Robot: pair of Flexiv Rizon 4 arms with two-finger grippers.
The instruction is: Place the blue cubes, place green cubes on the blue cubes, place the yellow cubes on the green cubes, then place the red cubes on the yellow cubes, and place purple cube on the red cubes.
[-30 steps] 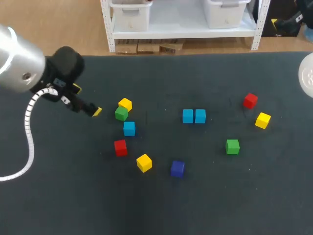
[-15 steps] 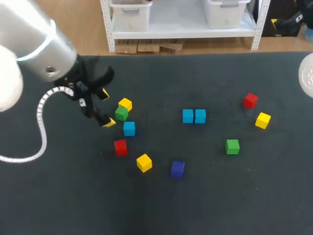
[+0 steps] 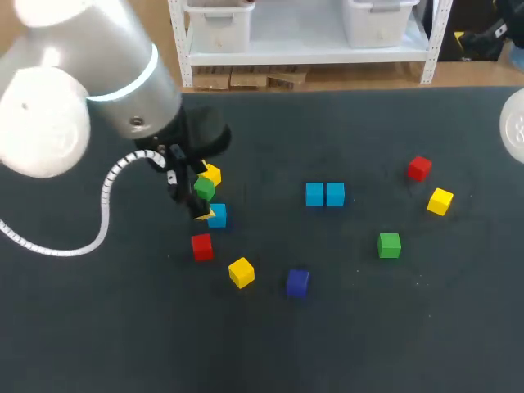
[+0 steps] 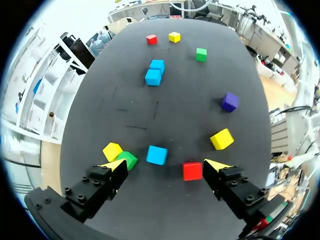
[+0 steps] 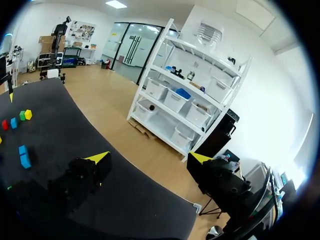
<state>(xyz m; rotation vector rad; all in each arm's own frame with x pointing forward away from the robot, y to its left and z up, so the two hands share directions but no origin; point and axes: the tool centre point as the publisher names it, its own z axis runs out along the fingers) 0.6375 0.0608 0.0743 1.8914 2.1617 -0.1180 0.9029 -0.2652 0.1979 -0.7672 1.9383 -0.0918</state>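
The lone blue cube [image 3: 217, 215] is set on the desk [image 3: 344, 327], just ahead of the released left hand [image 4: 165, 165]. With the green cube [image 3: 203, 189] crowded at its 11 o'clock, that neighbour could be knocked or pinched instead.

A table [image 3: 368, 327] covered in dark, matt cloth is seen from above. Behind its far edge a light wooden floor [image 5: 115, 110] is laid, and on it a white shelf [image 3: 303, 56] is set — two pale bins [image 3: 217, 24] are kept on it, with flat cardboard [image 3: 246, 79] lying beneath. From the right wrist the room is shown as bright: white walls [image 5: 260, 100], glass doors [image 5: 131, 50] at the far end, a panel light [image 5: 116, 4] in the ceiling. The shelf is seen there before the wall.
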